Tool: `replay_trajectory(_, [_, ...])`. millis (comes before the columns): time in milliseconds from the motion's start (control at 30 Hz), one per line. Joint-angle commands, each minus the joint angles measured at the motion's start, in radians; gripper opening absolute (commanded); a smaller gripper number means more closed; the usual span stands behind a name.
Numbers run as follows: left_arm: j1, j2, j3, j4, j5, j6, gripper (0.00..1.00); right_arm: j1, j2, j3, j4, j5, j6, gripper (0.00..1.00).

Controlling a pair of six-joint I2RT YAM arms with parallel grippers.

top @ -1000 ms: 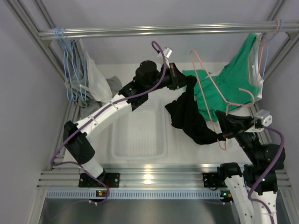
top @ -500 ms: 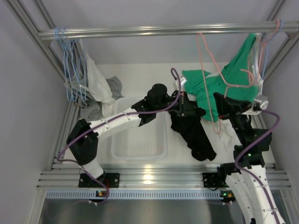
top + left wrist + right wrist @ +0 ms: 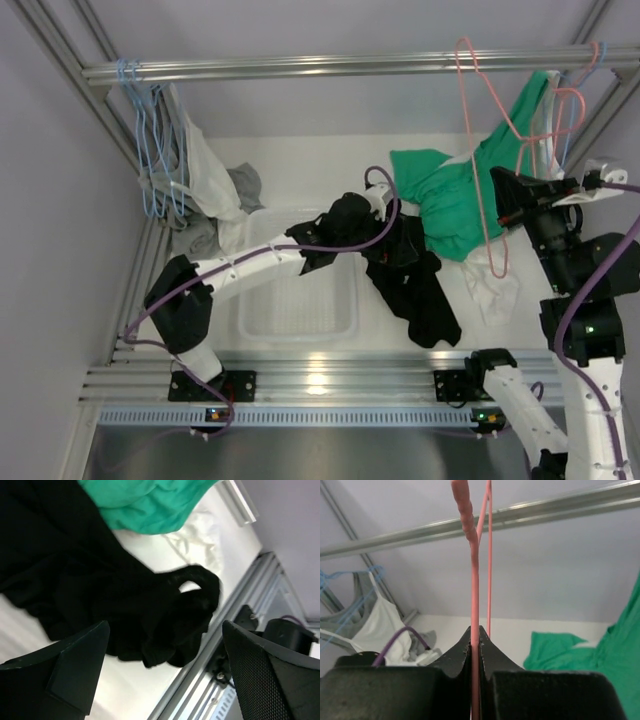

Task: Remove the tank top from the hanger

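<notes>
White worktop (image 3: 300,165): black fabric tank top (image 3: 428,295) lies crumpled on it, off hanger, just beside green garment (image 3: 450,200). Pink wire hanger (image 3: 474,595) bare, upright, near metal rail (image 3: 300,68), pinched in right hand (image 3: 475,637). Left hand (image 3: 164,630) over tank top, fingers spread wide, gripping nothing.

1. Overhead view: bright, even, diffuse light with soft shadows only.
2. Left fingers (image 3: 75,672) are fairly sharp; the black top (image 3: 125,600) between them is dark but still shows folds.
3. Hanger (image 3: 474,590) above the right fingers (image 3: 395,690) is soft.
</notes>
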Motion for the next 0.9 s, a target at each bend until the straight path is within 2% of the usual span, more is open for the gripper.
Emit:
replay_trajectory(0, [-0.017,-0.195,0.007,-0.134,-0.168,0.109,0.99,0.011,0.097,0.119,-0.327,0.065,-0.064,0.0])
replay_trajectory(200, [-0.017,-0.38,0.01,-0.316,-0.421,0.205,0.99,0.013,0.069,0.147,-0.425,-0.01,-0.051,0.0])
replay_trajectory(300, [-0.015,-0.45,0.012,-0.363,-0.489,0.228,0.99,0.012,0.101,0.159,-0.461,-0.01,-0.077,0.0])
replay_trajectory(533, [-0.015,-0.517,-0.017,-0.389,-0.523,0.251,0.99,0.013,0.083,0.21,-0.564,0.016,-0.116,0.0])
replay_trajectory(633, [-0.017,-0.518,-0.009,-0.406,-0.527,0.257,0.99,0.013,0.141,0.219,-0.547,-0.01,-0.136,0.0])
replay_trajectory(733, [-0.015,-0.53,-0.006,-0.418,-0.532,0.265,0.99,0.015,0.189,0.222,-0.46,0.025,-0.145,0.0])
replay_trajectory(867, [-0.015,-0.556,-0.014,-0.435,-0.564,0.276,0.99,0.027,0.285,0.334,-0.446,0.03,-0.145,0.0])
